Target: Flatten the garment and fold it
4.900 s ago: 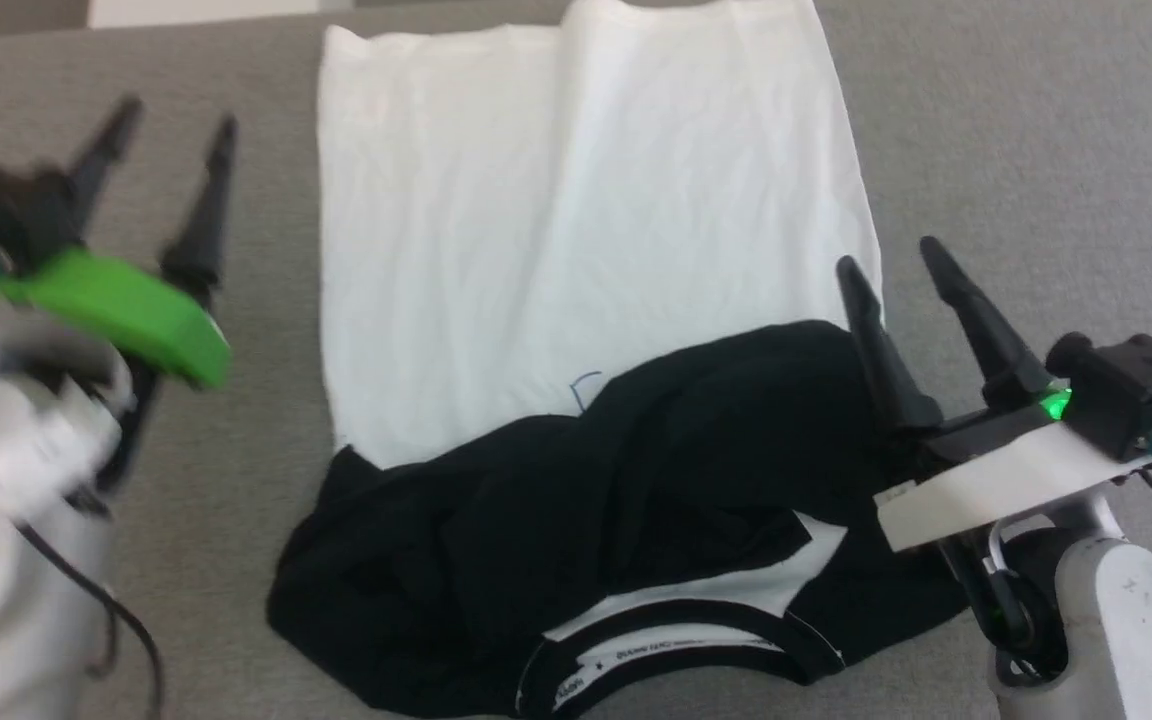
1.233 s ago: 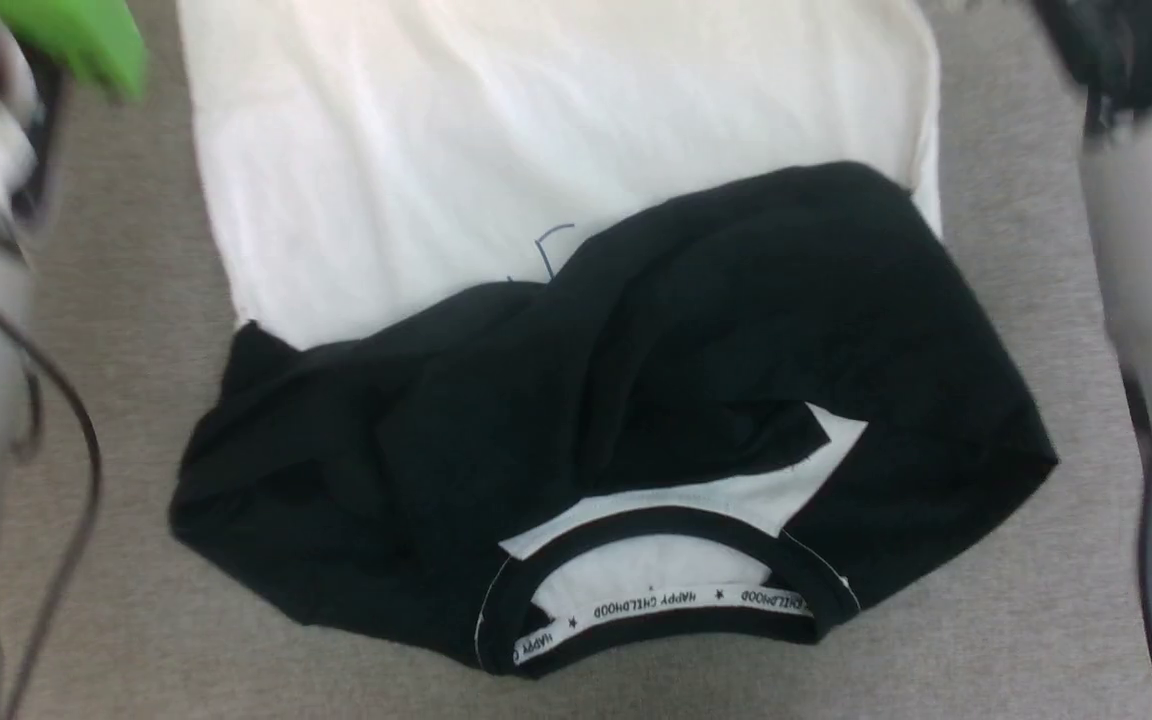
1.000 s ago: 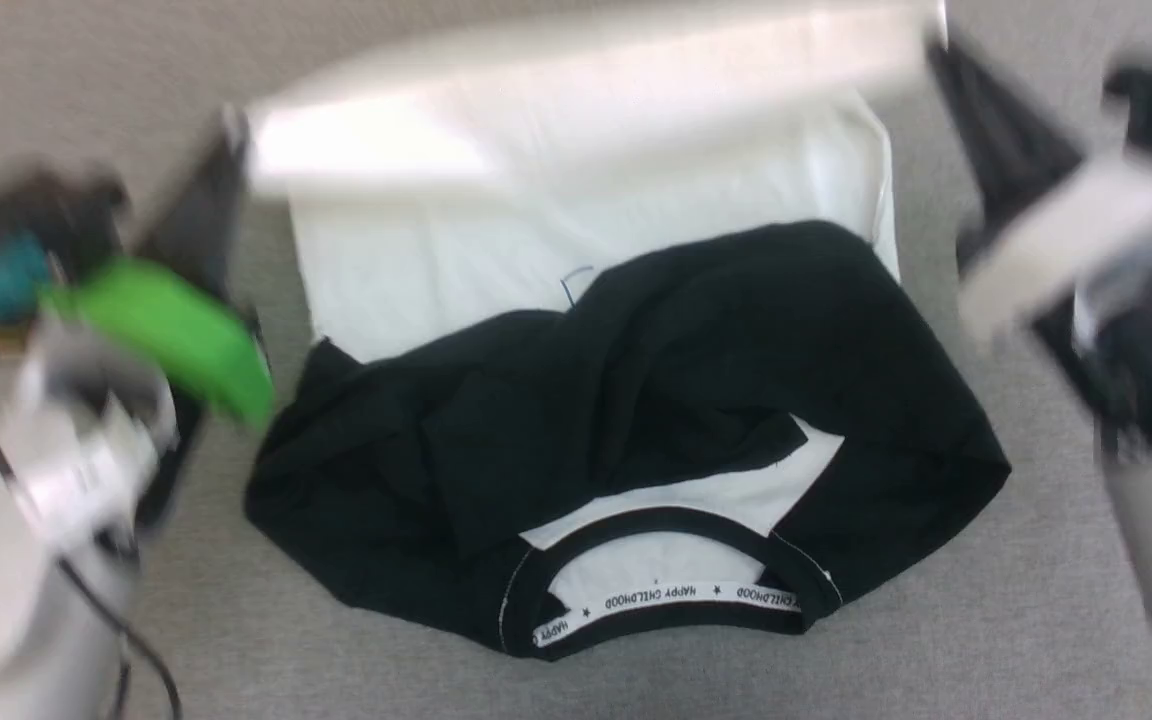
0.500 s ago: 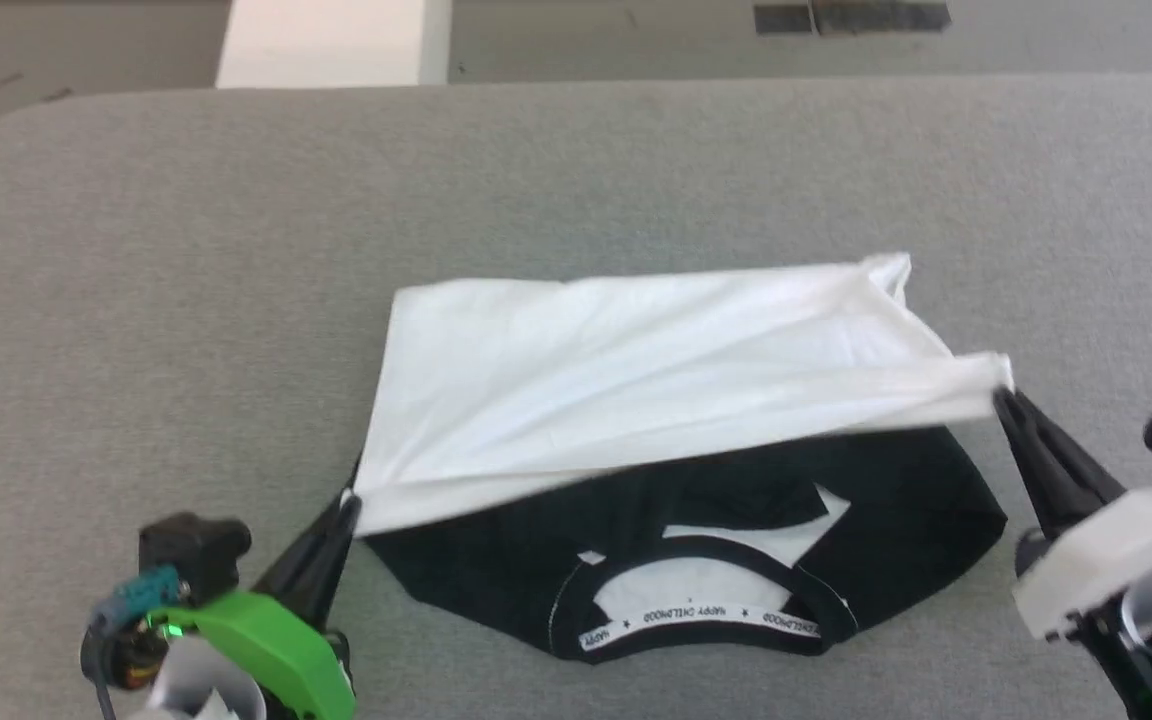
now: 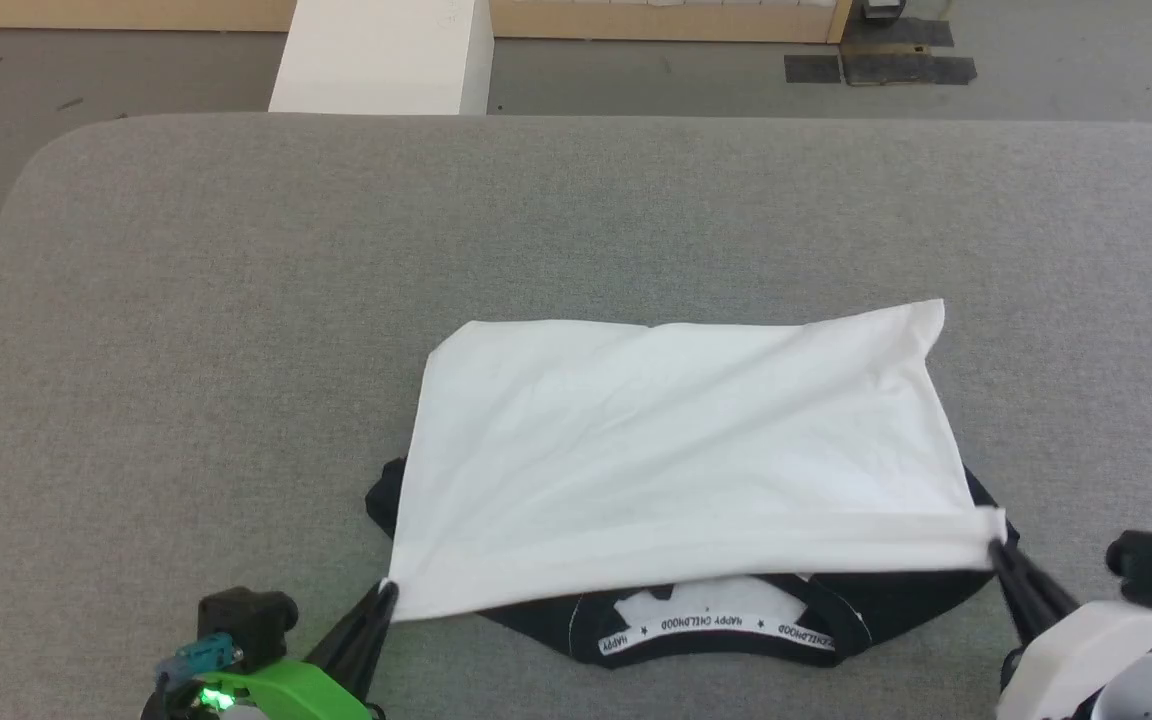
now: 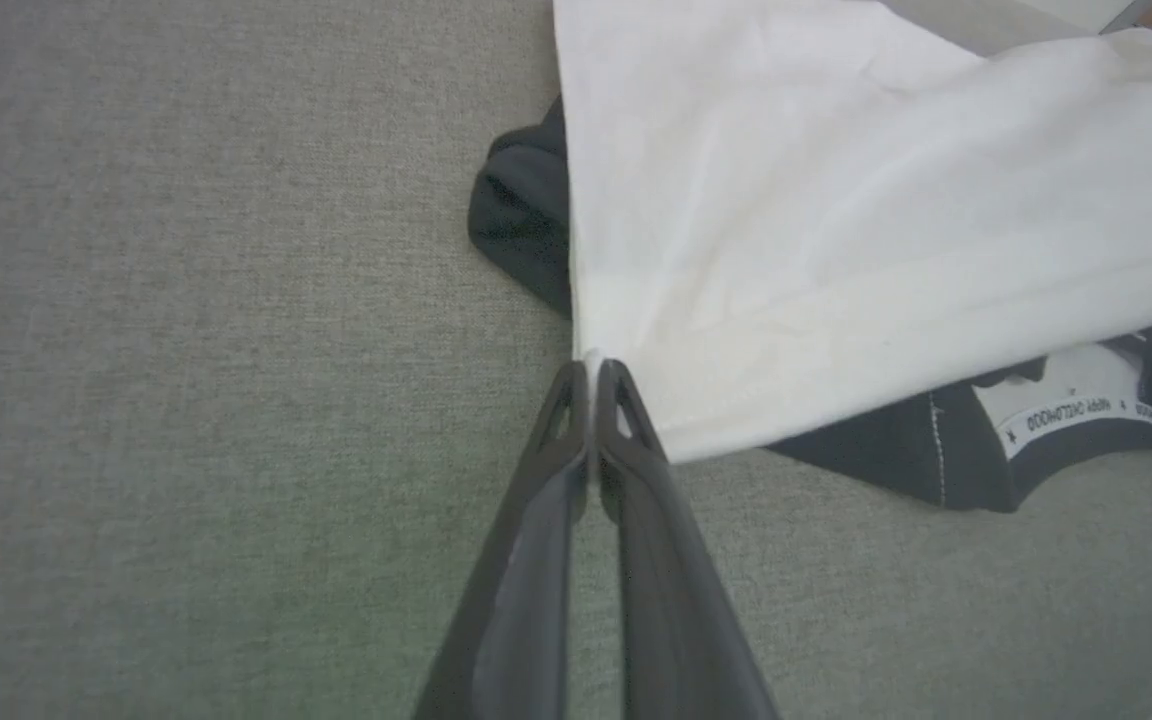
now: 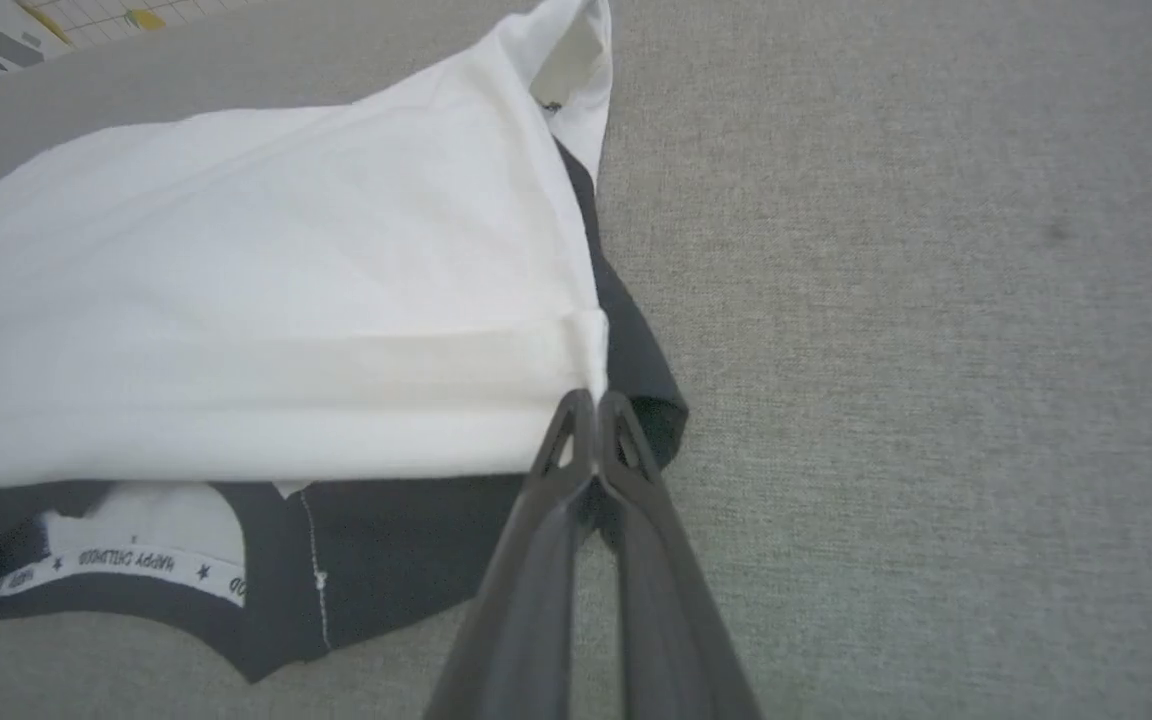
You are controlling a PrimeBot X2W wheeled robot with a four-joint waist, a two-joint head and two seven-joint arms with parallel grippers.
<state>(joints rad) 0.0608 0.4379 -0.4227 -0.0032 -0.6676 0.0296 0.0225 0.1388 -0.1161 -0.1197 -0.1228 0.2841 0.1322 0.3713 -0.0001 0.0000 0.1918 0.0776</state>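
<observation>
- Pinching one white hem corner of the garment [image 5: 676, 450], the left gripper [image 5: 383, 592] has its fingers pressed together on the cloth. The right gripper [image 5: 996, 545] is clamped the same way on the other corner.
- The hem [image 5: 696, 565] runs taut between the two grippers. The rest of the white body lies ahead of both sets of fingertips on the grey table [image 5: 236, 300].
- Done, by my reading: the black sleeves [image 5: 384, 497] are tucked in, and the white body lies doubled over them toward the collar [image 5: 726, 630], which peeks out just on the near side of the taut hem.
- Left to do: lay the hem down, let go and smooth the slanting creases (perhaps one more fold after that). Whether the hem already rests on the layer below, I cannot tell.
- The cloth looks thin, limp and matte, a soft knit. The collar is a curved black band with a white lettered strip.
- The table covering is a coarse grey weave, with a rounded far corner.
</observation>
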